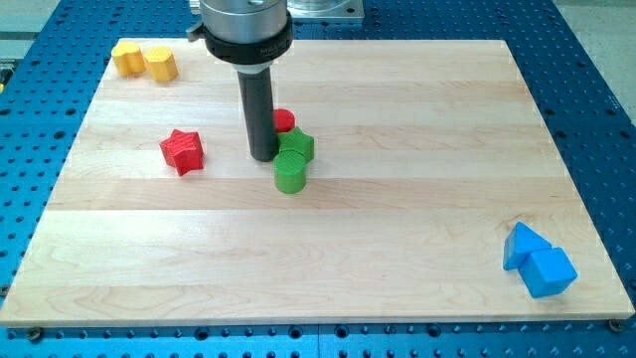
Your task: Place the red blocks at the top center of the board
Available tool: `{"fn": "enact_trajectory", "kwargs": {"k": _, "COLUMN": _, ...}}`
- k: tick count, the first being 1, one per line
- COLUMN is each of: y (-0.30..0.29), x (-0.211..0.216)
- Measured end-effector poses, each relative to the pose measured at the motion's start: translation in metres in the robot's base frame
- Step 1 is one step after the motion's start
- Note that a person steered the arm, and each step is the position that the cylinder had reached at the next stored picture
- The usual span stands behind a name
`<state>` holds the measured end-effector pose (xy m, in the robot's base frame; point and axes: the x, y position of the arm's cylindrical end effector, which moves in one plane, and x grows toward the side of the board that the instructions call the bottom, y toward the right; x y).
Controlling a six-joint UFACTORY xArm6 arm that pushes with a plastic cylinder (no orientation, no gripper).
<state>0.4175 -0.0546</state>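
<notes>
The rod is standing near the middle of the bench (417, 119), my tip (263, 157) resting just left of the green star (297, 144) and the green cylinder (289, 172), which are touching each other; there are no jaws on this arm. The red cylinder (284, 120) is peeking out just behind the rod, touching the green star's far side; the red star (183, 151) is sitting apart to the left. Two yellow blocks (145, 60) are lying at the far left corner; two blue blocks (538, 262) are lying at the near right corner.

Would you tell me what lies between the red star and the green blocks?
In the camera view, only my tip stands between the red star and the green blocks.
</notes>
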Motion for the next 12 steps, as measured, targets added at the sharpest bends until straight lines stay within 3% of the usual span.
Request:
{"fn": "enact_trajectory", "kwargs": {"k": 2, "y": 0.058, "x": -0.096}}
{"fn": "enact_trajectory", "kwargs": {"k": 3, "y": 0.05, "x": -0.113}}
{"fn": "enact_trajectory", "kwargs": {"k": 4, "y": 0.005, "x": -0.093}}
{"fn": "enact_trajectory", "kwargs": {"k": 6, "y": 0.065, "x": -0.152}}
{"fn": "enact_trajectory", "kwargs": {"k": 7, "y": 0.009, "x": -0.134}}
{"fn": "enact_trajectory", "kwargs": {"k": 8, "y": -0.084, "x": -0.106}}
{"fn": "enact_trajectory", "kwargs": {"k": 9, "y": -0.171, "x": -0.036}}
{"fn": "enact_trajectory", "kwargs": {"k": 10, "y": -0.184, "x": 0.026}}
{"fn": "enact_trajectory", "kwargs": {"k": 12, "y": -0.083, "x": -0.013}}
